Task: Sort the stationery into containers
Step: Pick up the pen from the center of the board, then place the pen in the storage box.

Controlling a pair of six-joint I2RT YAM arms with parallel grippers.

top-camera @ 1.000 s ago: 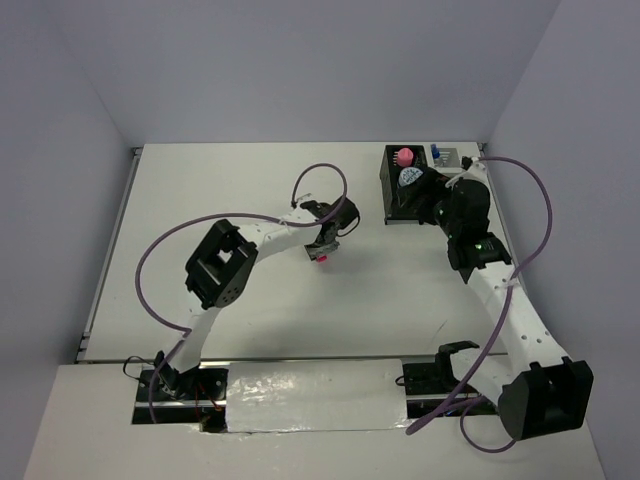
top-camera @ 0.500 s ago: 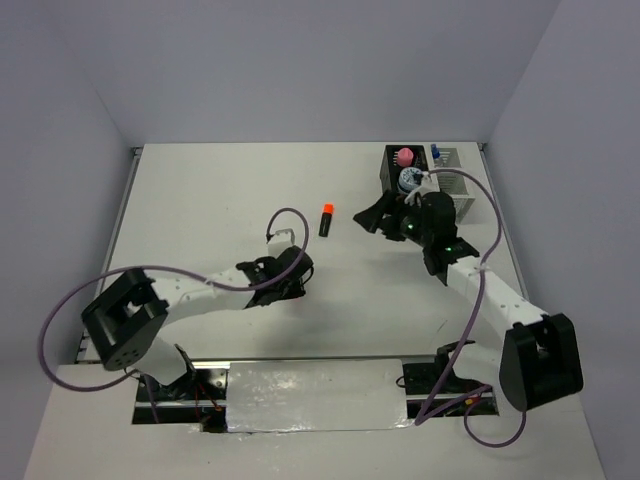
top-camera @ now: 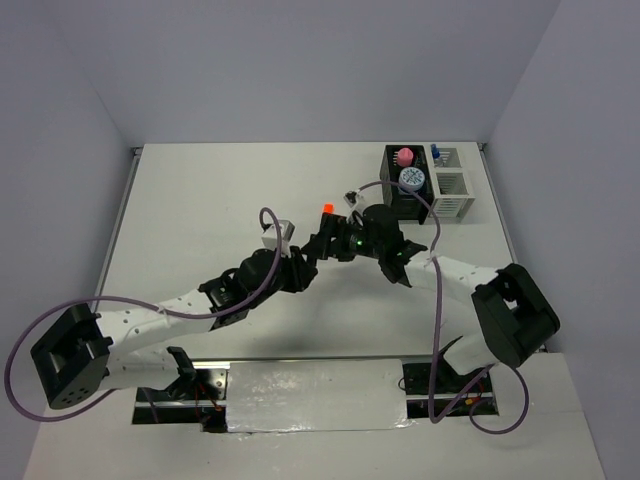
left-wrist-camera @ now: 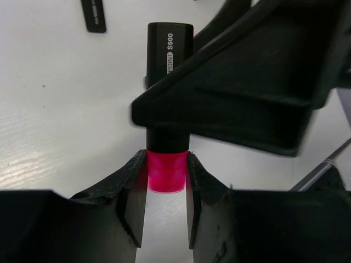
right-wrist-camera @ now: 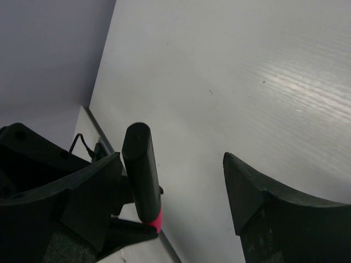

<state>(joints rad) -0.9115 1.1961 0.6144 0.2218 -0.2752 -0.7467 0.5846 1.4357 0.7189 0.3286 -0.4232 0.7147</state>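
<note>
Pink is what my left gripper is clamped on: the coloured end of a black marker. My right gripper stands spread wide around its barrel, so I read this as a handover not yet taken. An orange-ended marker lies on the table close by, unsorted. Farther off, the black box already holds a pink-capped tube and a blue tape roll; the white box adjoins it. Past halfway, I judge.
</note>
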